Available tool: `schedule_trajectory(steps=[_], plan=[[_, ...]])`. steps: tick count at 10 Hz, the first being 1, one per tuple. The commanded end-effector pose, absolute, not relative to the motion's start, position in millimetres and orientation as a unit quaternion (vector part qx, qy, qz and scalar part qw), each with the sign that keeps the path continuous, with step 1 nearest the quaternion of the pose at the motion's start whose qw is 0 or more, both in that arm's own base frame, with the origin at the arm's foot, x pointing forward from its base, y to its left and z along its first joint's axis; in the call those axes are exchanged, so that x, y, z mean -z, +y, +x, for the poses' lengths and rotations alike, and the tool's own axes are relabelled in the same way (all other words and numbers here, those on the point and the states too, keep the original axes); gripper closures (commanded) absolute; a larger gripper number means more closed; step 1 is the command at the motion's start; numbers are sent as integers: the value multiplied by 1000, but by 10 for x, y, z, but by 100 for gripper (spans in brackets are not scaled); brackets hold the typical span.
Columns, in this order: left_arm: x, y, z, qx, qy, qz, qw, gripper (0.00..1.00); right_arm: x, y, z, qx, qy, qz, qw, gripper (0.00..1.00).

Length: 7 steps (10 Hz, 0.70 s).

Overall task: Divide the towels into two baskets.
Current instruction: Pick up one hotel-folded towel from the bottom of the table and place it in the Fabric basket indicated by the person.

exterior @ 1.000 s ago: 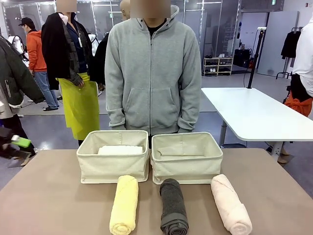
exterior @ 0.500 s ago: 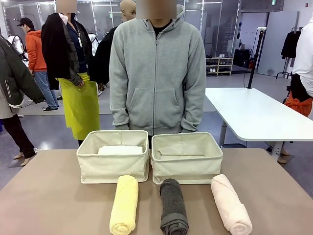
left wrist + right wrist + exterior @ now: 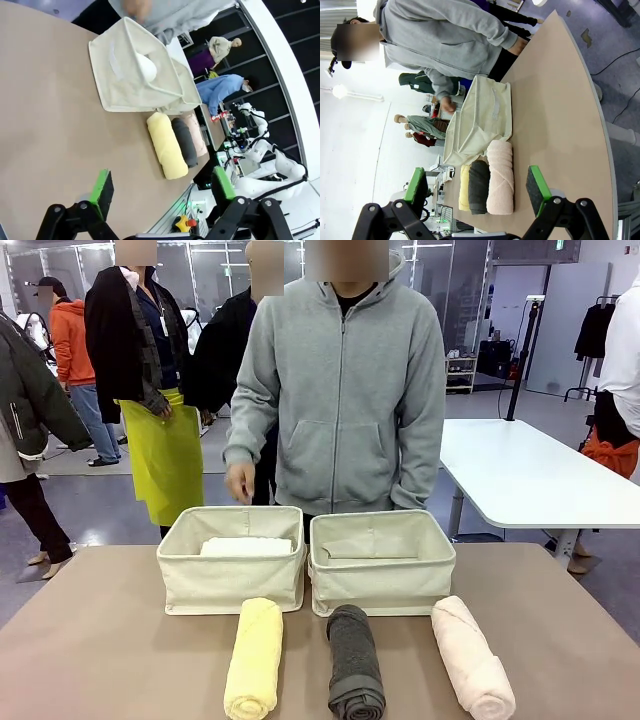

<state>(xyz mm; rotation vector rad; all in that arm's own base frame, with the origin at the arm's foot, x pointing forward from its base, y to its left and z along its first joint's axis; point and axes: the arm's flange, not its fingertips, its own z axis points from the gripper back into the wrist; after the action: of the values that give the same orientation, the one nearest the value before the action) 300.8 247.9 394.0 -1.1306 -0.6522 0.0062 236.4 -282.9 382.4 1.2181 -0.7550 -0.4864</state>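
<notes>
The left hand and right hand hover spread and empty. The white towel lies in the left basket; the right basket looks empty. The yellow towel, grey towel and pink towel lie on the table before them, seemingly staged within reach.

Three towels lie before two side-by-side baskets, a fourth towel inside the left basket

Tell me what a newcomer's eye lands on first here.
Three rolled towels lie in a row at the near edge of the table: a pale yellow towel, a dark grey towel and a pale pink towel. Behind them stand two cream bins side by side, the left basket holding a white towel, and the right basket. A person in a grey hoodie stands at the far side, one hand near the left basket's far rim.
</notes>
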Motion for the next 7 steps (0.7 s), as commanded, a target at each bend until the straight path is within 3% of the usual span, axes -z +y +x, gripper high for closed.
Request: schedule_trajectory(steps=[1,2,3,7], plan=[[-4044,2387,3091,-15,-288,-501,816,0,-3864,-2824,2360,223,-347,556,722,0],[-4139,2272,3307,52,-315,-456,831,0,-3864,-2824,2360,223,-347,556,722,0],[-3970,2469,3041,-5,-303,-517,801,0,-3864,-2824,2360,223,-347,556,722,0],[-3970,2469,3041,-5,-303,-517,801,0,-3864,-2824,2360,223,-347,556,722,0]])
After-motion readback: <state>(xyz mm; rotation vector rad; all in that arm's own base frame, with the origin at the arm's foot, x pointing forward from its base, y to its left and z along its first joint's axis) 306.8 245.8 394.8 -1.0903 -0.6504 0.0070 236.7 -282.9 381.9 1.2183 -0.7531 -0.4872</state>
